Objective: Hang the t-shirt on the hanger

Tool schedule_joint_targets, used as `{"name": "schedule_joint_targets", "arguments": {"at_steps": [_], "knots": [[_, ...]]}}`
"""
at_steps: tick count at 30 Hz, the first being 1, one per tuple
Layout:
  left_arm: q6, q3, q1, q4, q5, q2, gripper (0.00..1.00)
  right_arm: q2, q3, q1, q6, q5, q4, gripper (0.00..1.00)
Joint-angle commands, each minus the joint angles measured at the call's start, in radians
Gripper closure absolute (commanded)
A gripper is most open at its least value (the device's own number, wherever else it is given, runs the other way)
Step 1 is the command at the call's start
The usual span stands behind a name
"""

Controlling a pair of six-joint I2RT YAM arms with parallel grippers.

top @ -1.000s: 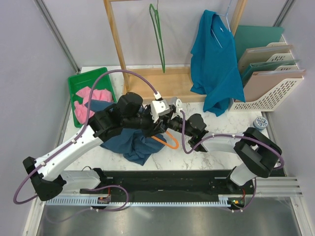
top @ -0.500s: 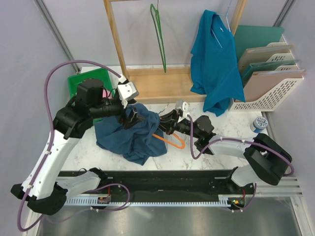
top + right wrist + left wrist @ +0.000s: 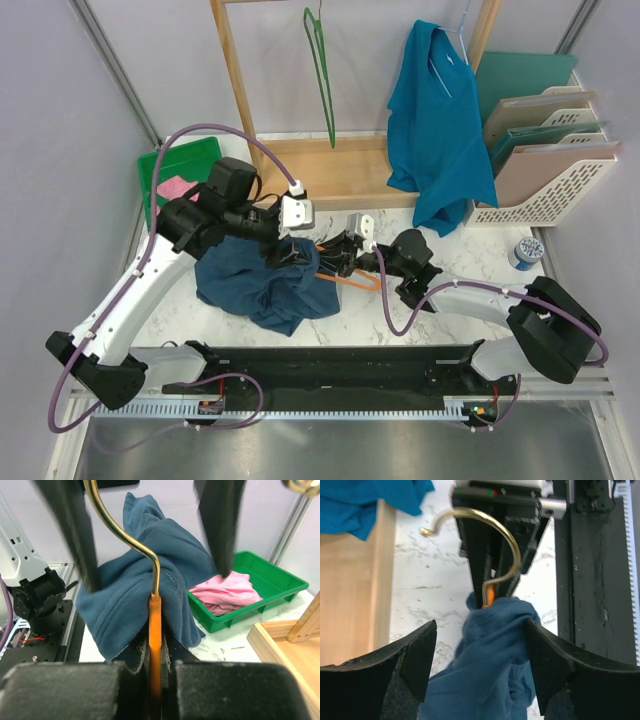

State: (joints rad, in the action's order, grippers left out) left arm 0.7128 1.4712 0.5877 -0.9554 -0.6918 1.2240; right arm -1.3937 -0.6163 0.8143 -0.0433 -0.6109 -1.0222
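Note:
The navy t-shirt (image 3: 250, 285) lies bunched on the marble table, its upper edge drawn up around the neck of the orange hanger (image 3: 360, 279). My right gripper (image 3: 338, 257) is shut on the hanger's neck (image 3: 155, 625), just below the gold hook (image 3: 120, 530); shirt cloth (image 3: 130, 585) wraps both sides of the neck. My left gripper (image 3: 290, 248) hangs over the shirt right beside the hook. In the left wrist view it (image 3: 480, 625) is open wide, with the shirt's fold (image 3: 495, 650) between the fingers and not pinched. The hook (image 3: 507, 535) shows beyond it.
A green tray (image 3: 165, 165) with a pink garment (image 3: 230, 595) stands at the back left. A wooden rack (image 3: 340, 175) carries a green hanger (image 3: 322, 70) and a teal shirt (image 3: 440, 130). A file organizer (image 3: 550, 160) and a small jar (image 3: 528, 252) stand at the right.
My left arm swung back to the left, then returned right to the hanger's hook with its gripper open. The right gripper kept hold of the hanger and shifted slightly.

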Motion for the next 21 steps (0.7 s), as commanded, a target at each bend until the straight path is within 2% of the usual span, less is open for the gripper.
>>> {"name": "schedule_joint_targets", "arguments": {"at_steps": [1,3,7,10,11,12,13,15,16,17,19,21], "knots": [[0.131,-0.066,0.006,-0.08,-0.034,-0.043,0.25,0.05,-0.057,-0.003,0.066,-0.015,0.025,1.0],[0.102,-0.093,0.009,-0.08,-0.025,-0.05,0.25,0.053,-0.05,-0.006,0.062,-0.019,0.001,1.0],[0.027,-0.104,0.011,-0.019,0.073,-0.012,0.35,0.052,-0.06,-0.004,0.059,-0.064,-0.03,1.0],[0.002,-0.104,0.014,0.032,0.072,-0.011,0.56,0.035,-0.092,-0.004,0.068,-0.081,-0.006,1.0],[-0.007,-0.1,0.014,0.033,0.066,-0.008,0.75,0.024,-0.112,-0.004,0.075,-0.082,0.026,1.0],[-0.018,-0.1,0.014,0.033,0.061,-0.009,0.87,0.019,-0.126,-0.006,0.086,-0.079,0.046,1.0],[-0.029,-0.103,0.006,0.038,0.078,-0.015,0.95,0.016,-0.14,-0.007,0.089,-0.069,0.078,0.88],[-0.059,-0.12,-0.044,0.06,0.031,-0.043,0.98,0.025,-0.186,-0.03,0.088,-0.047,0.221,0.6],[-0.061,-0.12,-0.118,0.058,0.015,-0.053,0.98,0.047,-0.192,-0.047,0.074,-0.043,0.261,0.32],[-0.05,-0.118,-0.152,0.055,-0.003,-0.069,0.98,0.064,-0.175,-0.084,0.054,-0.008,0.304,0.18],[-0.029,-0.12,-0.218,0.046,-0.052,-0.09,0.98,0.129,-0.142,-0.156,-0.025,0.002,0.336,0.06],[-0.039,-0.12,-0.236,0.052,-0.098,-0.109,0.98,0.174,-0.117,-0.21,-0.073,0.002,0.43,0.05]]}}
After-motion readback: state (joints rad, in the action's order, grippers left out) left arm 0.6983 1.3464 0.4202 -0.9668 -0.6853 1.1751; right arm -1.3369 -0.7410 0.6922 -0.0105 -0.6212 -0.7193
